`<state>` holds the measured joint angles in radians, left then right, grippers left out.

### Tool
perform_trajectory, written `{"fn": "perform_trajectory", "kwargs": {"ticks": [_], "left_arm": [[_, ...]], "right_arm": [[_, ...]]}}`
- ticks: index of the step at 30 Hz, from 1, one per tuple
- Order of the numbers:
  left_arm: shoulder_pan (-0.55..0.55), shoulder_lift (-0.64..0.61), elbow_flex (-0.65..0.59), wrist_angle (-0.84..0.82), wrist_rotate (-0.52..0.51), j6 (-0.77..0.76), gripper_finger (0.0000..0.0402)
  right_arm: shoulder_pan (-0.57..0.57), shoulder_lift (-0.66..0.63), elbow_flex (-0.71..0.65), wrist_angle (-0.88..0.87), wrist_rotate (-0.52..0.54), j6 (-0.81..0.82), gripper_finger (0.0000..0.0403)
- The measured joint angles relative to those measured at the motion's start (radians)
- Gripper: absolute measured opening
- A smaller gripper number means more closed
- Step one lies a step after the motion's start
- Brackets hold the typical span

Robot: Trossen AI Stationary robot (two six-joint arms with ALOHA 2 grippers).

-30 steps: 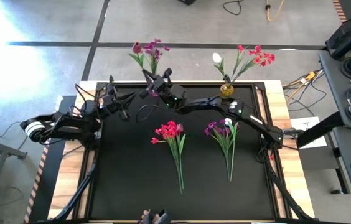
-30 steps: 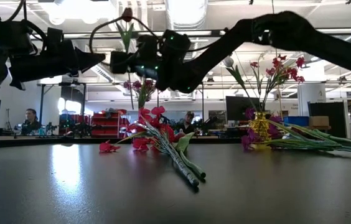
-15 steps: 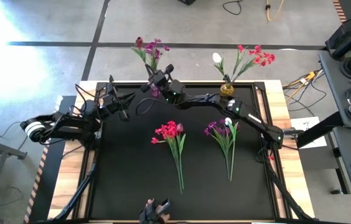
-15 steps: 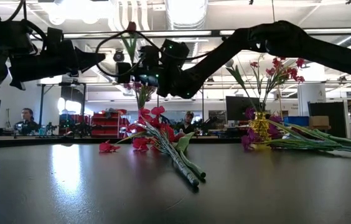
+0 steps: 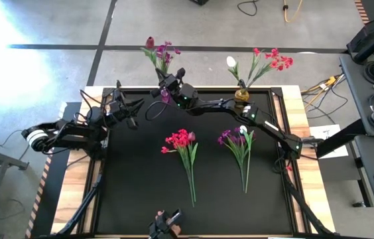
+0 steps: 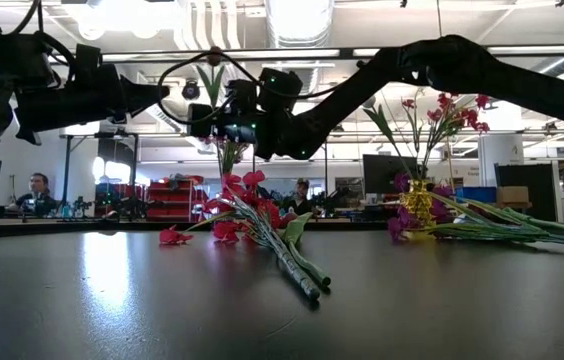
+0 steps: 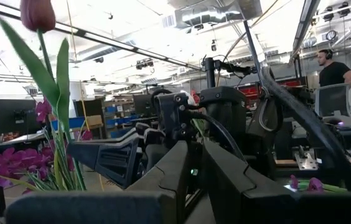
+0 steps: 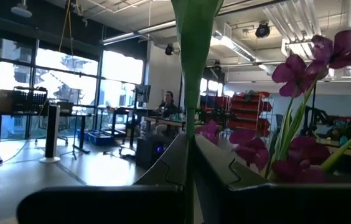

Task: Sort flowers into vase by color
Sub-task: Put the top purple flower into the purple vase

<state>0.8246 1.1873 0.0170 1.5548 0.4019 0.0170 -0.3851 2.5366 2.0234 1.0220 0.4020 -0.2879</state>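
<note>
Two bunches of flowers lie on the dark surface (image 5: 140, 166) in the high view: a red bunch (image 5: 182, 141) near the middle and a purple bunch (image 5: 237, 139) to its right, stems running toward the near edge. At the far edge a yellow vase (image 5: 241, 95) holds red and white flowers (image 5: 266, 61). The right end effector (image 5: 168, 82) reaches across to the far edge, left of that vase, pinched on the stem of a dark red tulip beside a purple spray, whose blooms hang out past the edge over the floor. The left end effector (image 5: 132, 114) hovers close by, to its left, over the far left part of the surface; from above I cannot tell whether its fingers meet.

From the low view the right end effector (image 6: 202, 112) is held high above the surface with the stem rising through it, the red bunch (image 6: 247, 225) lying below and the yellow vase (image 6: 417, 200) off to the right. The left end effector (image 6: 157, 95) points toward it at the same height.

In the left wrist view its own fingers (image 7: 182, 168) stand a narrow gap apart, holding nothing, with the purple spray (image 7: 45, 118) beyond.

The right wrist view shows its fingers (image 8: 172, 163) clamped on the green stem (image 8: 191, 93), purple blooms (image 8: 306, 106) beside.
</note>
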Motion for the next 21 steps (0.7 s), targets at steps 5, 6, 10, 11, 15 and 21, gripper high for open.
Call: {"fn": "perform_trajectory", "kwargs": {"ticks": [5,6,10,11,15,21], "left_arm": [[0.000,0.000,0.000,0.000,0.000,0.000,0.0037],[0.000,0.000,0.000,0.000,0.000,0.000,0.0037],[0.000,0.000,0.000,0.000,0.000,0.000,0.0037],[0.000,0.000,0.000,0.000,0.000,0.000,0.0037],[0.000,0.000,0.000,0.000,0.000,0.000,0.0037],[0.000,0.000,0.000,0.000,0.000,0.000,0.0037]], "right_arm": [[0.000,0.000,-0.011,0.000,0.001,0.012,0.0012],[0.000,0.000,-0.014,0.000,0.002,0.026,0.0012],[0.000,0.000,-0.023,0.006,0.019,0.078,0.0012],[0.000,0.000,-0.026,0.009,0.020,0.079,0.0012],[0.002,0.000,-0.026,0.024,0.042,0.081,0.0012],[0.006,0.000,-0.029,0.057,0.047,0.112,0.0012]]}}
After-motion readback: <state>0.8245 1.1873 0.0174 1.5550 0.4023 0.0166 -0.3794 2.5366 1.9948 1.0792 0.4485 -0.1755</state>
